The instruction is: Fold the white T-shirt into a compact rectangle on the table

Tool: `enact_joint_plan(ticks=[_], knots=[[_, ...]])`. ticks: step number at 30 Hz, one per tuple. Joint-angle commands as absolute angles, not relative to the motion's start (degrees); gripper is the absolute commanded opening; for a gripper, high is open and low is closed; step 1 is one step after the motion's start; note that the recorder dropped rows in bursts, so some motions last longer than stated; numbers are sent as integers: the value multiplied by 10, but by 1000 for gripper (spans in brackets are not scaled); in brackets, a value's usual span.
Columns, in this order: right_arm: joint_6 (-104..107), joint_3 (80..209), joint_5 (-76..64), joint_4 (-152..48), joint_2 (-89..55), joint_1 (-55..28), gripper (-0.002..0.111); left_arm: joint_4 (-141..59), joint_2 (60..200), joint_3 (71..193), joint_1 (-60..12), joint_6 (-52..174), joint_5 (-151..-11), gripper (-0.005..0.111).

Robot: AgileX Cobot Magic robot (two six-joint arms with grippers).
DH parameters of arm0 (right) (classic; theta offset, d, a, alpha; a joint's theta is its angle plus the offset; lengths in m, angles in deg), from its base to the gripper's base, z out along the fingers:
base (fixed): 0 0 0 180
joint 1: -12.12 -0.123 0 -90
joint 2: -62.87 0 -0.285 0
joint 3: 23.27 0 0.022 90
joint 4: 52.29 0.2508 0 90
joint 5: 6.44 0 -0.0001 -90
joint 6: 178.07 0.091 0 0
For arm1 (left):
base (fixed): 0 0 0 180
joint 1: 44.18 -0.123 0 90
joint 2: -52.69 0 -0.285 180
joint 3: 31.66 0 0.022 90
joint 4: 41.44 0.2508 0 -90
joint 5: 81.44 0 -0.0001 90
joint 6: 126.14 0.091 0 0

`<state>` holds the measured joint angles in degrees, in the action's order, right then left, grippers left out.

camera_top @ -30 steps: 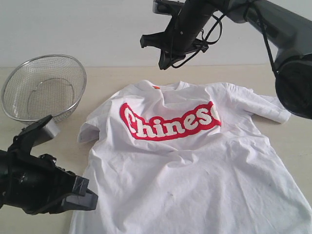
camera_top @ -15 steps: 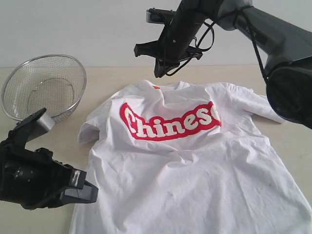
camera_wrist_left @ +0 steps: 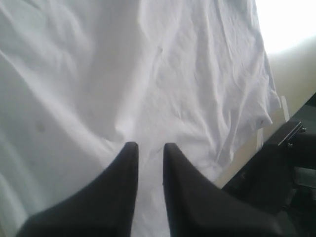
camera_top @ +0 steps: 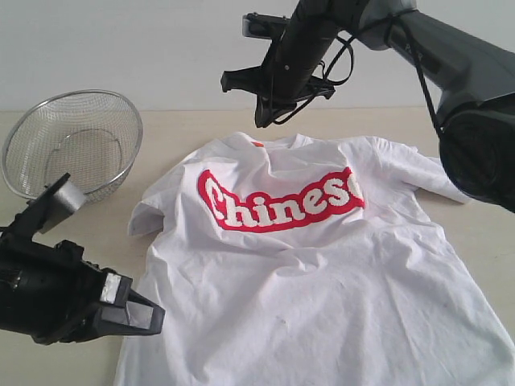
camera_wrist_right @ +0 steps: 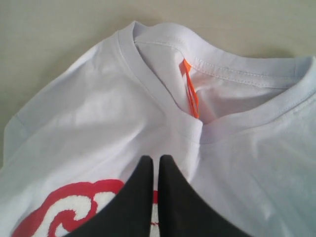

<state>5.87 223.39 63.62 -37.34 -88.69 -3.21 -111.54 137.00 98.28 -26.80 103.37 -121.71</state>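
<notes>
Shirt [camera_top: 322,273] laid unfolded; grasp pending.
R tool [camera_wrist_right: 154,159] together over collar [camera_wrist_right: 153,91], L tool [camera_wrist_left: 149,145] slightly apart; edge to be gripped.

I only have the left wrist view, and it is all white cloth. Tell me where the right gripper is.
Observer: The right gripper hovers shut above the T-shirt's collar, clear of the cloth.
Operator: Describe what its camera shows.
Observer: An orange neck tag inside the collar, just beyond the gripper.
Operator: List anything else on the table.
Observer: A wire-mesh bowl stands on the table, beside the shirt's sleeve on the left arm's side.
</notes>
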Motion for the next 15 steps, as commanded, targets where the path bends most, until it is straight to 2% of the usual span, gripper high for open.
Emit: enact_joint_plan(ticks=[1, 15], knots=[[66, 2235, 635, -377, -875, -34, 0, -1150, 1368, 985, -270, 1062, -1222, 19], [65, 2235, 635, -354, -843, 36, 0, -1175, 1368, 988, -270, 1058, -1244, 19]])
